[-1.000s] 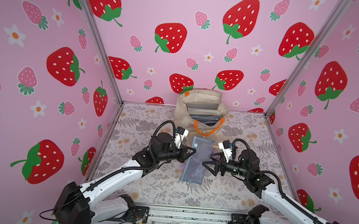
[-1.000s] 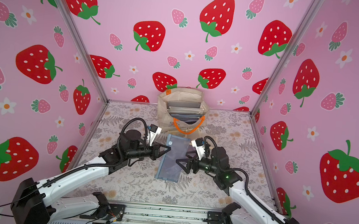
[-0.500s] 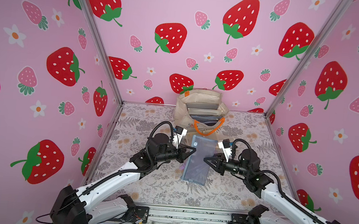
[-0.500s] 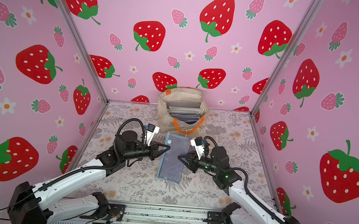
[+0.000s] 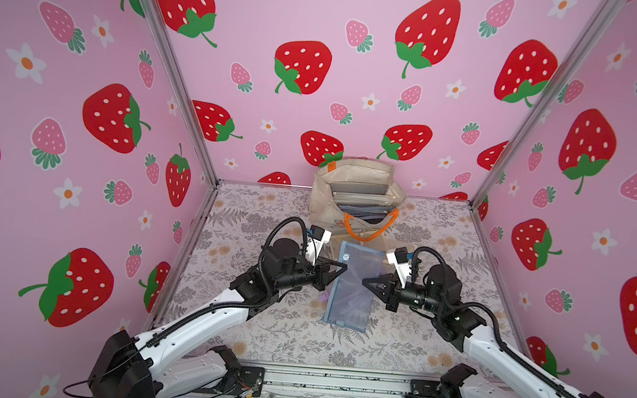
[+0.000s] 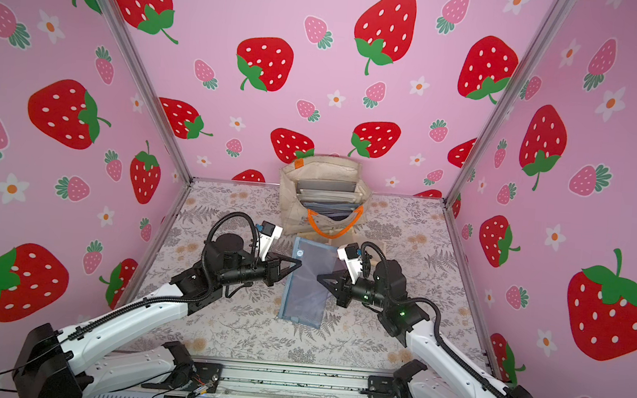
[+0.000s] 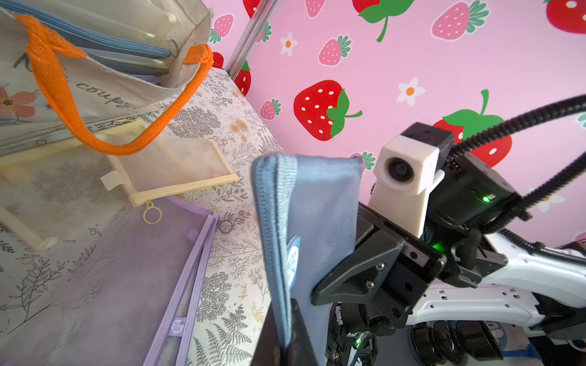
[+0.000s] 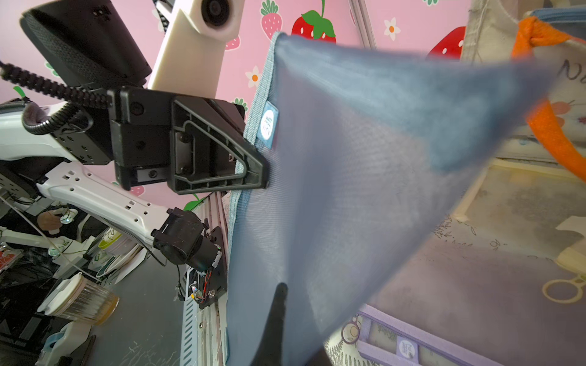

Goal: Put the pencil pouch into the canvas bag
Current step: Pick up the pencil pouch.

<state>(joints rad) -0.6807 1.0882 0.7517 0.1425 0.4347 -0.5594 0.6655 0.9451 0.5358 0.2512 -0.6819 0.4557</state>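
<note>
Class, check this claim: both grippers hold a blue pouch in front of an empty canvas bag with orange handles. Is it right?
No: the bag is not empty. Both top views show flat pouches standing in it. The rest holds: the left gripper and right gripper hold the blue pouch in front of it, and its handles are orange.

Pencil pouch (image 5: pixel 347 305) blue mesh — canvas bag (image 5: pixel 322 204) cream, orange handles (image 5: pixel 365 234).

The right tool (image 5: pixel 365 281), open before, has now clamped the pencil pouch (image 5: pixel 347 303).
</note>
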